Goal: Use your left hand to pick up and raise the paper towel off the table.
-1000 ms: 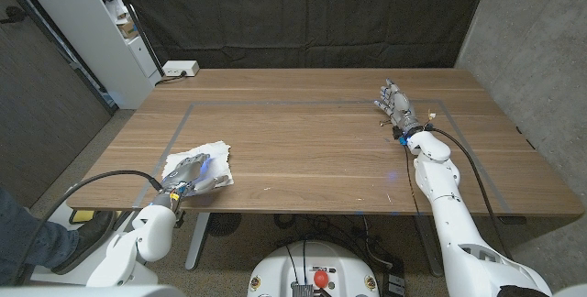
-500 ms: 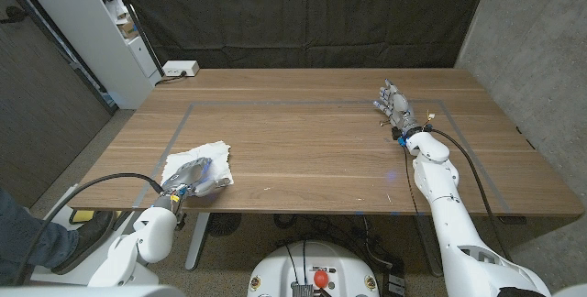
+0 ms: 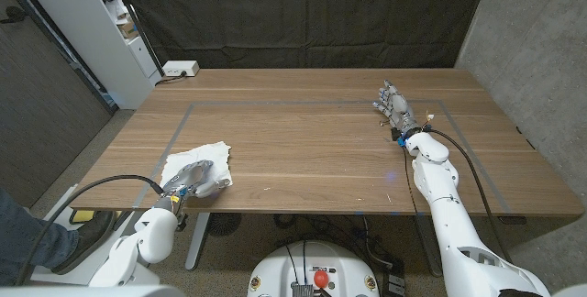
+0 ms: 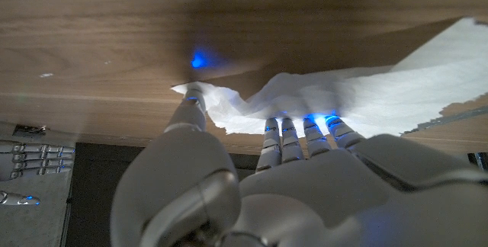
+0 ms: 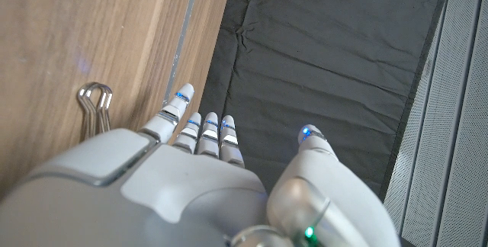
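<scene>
Head view. The left hand (image 3: 194,178) sits on the near edge of the paper towel (image 3: 209,157), which lies crumpled on the wooden table (image 3: 312,150) close to the front-left corner. The towel spreads away from the hand, forward and a little toward the table's middle; its visible part is roughly square, so no clear long axis can be read, though one loose corner points away from the hand toward the table's centre.

Left wrist view. The fingers (image 4: 305,129) press into the towel's (image 4: 396,87) near fold from one side, and the thumb tip (image 4: 192,98) touches a raised corner of it from the other. The sheet bunches up between them. The hand appears to be gathering the towel into a pinch; whether the grip is fully closed cannot be told, and the towel looks to rest on the wood beyond the fingers, not yet raised.

The right hand (image 3: 394,106) stands well apart on the far right side of the table, fingers extended and slightly spread, holding nothing. In the right wrist view this hand (image 5: 206,178) shows the same loose spread, with a small metal clip (image 5: 93,101) lying on the wood beside the hand, well back from its fingertips.

Judgement: the left hand is by far the nearer, already in contact; the coming move turns on closing thumb against fingers across the bunched fold, then lifting straight up.
</scene>
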